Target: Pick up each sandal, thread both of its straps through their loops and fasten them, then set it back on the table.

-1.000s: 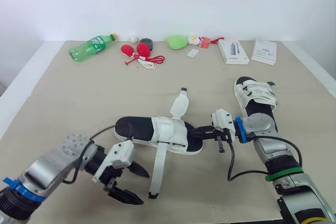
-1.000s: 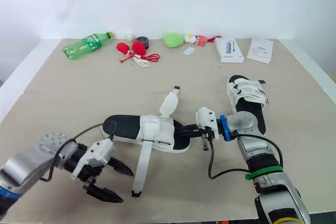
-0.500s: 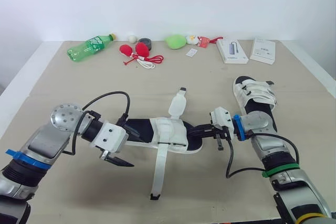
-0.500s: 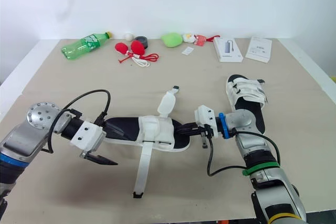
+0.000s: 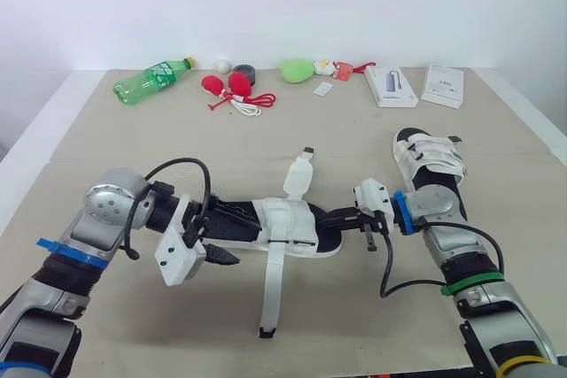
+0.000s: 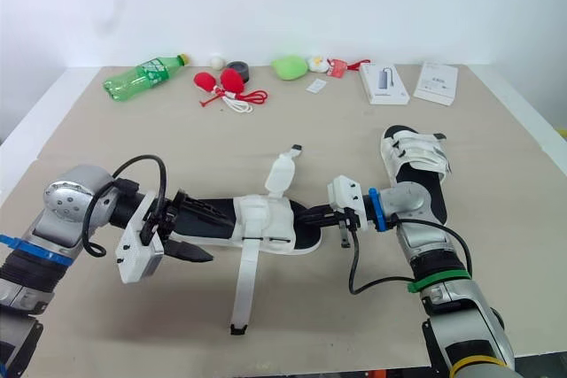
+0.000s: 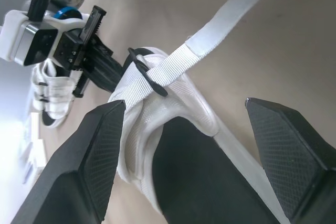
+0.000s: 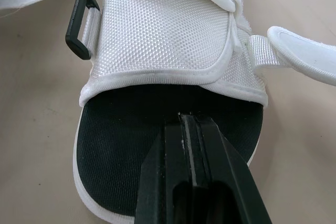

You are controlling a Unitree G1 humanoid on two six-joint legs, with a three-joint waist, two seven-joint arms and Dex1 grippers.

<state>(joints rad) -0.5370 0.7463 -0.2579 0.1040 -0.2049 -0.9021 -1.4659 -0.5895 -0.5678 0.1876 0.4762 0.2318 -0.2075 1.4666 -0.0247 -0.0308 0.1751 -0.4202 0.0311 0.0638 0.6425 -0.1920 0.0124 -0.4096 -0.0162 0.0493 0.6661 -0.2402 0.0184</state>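
Note:
A white sandal (image 5: 285, 226) with a black insole lies across the middle of the table, its straps undone. One long strap (image 5: 271, 288) trails toward the front edge, and a short flap (image 5: 299, 180) points to the back. My right gripper (image 5: 344, 221) is shut on the sandal's right end, its fingers (image 8: 191, 145) pressed on the insole. At the left end my left gripper (image 5: 229, 233) is open, one finger (image 7: 100, 145) over the insole, the other in front of the sole, and not touching it. A second sandal (image 5: 431, 162) lies at the right with its straps across it.
Along the back edge lie a green bottle (image 5: 151, 80), red items with a white cord (image 5: 232, 88), a tape roll (image 5: 244, 71), a green object (image 5: 299, 70) and two white boxes (image 5: 392, 86) (image 5: 445, 86). Bare table lies in front of the sandal.
My left gripper has come up from the front of the table to the sandal's left end and now hovers over it. The right gripper has kept its hold.

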